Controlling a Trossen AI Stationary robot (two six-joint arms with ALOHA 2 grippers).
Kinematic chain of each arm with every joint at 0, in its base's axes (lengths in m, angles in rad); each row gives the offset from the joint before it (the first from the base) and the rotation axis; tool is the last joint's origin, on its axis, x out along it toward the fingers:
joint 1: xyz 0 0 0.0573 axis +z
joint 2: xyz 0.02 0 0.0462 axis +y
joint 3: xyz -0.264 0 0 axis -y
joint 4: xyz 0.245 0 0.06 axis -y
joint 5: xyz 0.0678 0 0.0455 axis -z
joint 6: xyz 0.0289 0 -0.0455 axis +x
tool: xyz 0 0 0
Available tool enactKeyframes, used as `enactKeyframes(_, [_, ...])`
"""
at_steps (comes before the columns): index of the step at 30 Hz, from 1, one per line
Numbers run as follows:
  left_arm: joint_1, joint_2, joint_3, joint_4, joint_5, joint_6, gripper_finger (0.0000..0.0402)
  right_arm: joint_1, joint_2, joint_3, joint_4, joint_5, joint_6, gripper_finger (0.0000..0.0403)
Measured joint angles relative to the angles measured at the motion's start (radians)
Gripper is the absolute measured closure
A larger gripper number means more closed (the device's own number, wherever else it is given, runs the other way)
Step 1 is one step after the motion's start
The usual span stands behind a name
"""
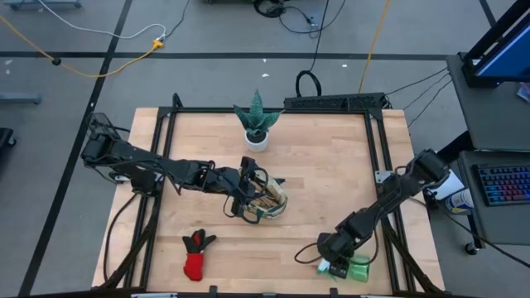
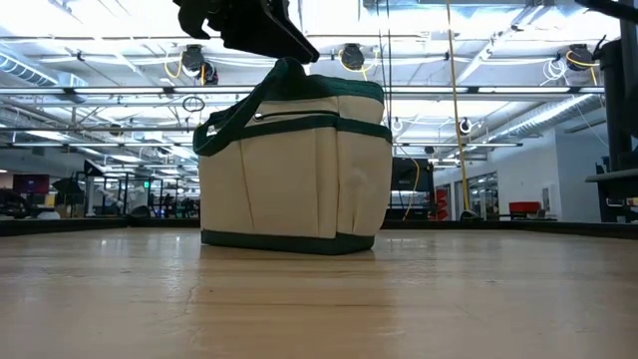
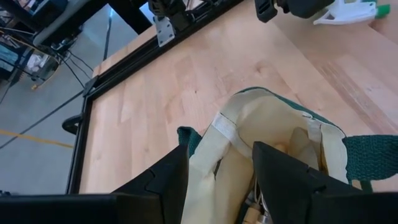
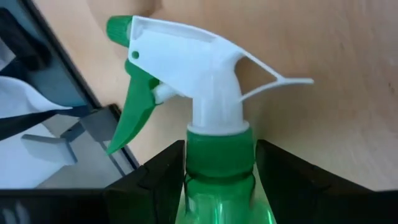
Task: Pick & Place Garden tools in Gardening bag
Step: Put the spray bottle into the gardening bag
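High view: left gripper point(image 1: 246, 189) sits over the gardening bag point(image 1: 267, 199) at table centre. Right gripper point(image 1: 333, 258) is down at the near right edge of the table point(image 1: 331, 165), on the green spray bottle point(image 1: 354, 268), which lies on its side. Red-black glove point(image 1: 195, 257) lies flat near the front left, well apart from both arms. Potted plant point(image 1: 257, 122) stands at the back, behind the bag.

Low view: bag point(image 2: 294, 165) upright on the table point(image 2: 319, 299), dark arm hardware above its top — loop handle raised toward it. Bottle and glove not in this view.

Left wrist view: left fingers point(image 3: 168, 180) hover above the bag's open top — jaws part open, nothing between them. Inside the bag, wooden-handled items show. Right arm and the bottle's white nozzle point(image 3: 345, 12) show far off.

Right wrist view: right fingers point(image 4: 155, 174) flank the bottle neck point(image 4: 219, 155) just below the white trigger head point(image 4: 193, 56); jaws a little wider than the neck, not yet gripping it.
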Motion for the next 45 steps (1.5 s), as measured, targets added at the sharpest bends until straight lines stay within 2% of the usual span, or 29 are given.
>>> enactKeyframes(11, [0.0,0.0,0.0,-0.015,0.0,-0.025,0.0218,0.007,0.011,0.0,0.0,0.017,-0.001,0.0217])
enactKeyframes(22, [0.0,0.0,0.0,-0.036,0.0,-0.035,0.0218,0.016,0.011,0.0,0.019,0.047,-0.011,0.0257])
enactKeyframes(38, [0.0,0.0,0.0,-0.036,0.001,-0.056,0.0218,0.013,-0.009,-0.001,0.167,0.063,-0.001,0.0254])
enactKeyframes(45, [-0.003,0.0,0.0,-0.027,0.029,-0.06,0.0218,0.005,-0.115,-0.001,0.191,0.236,-0.043,0.026])
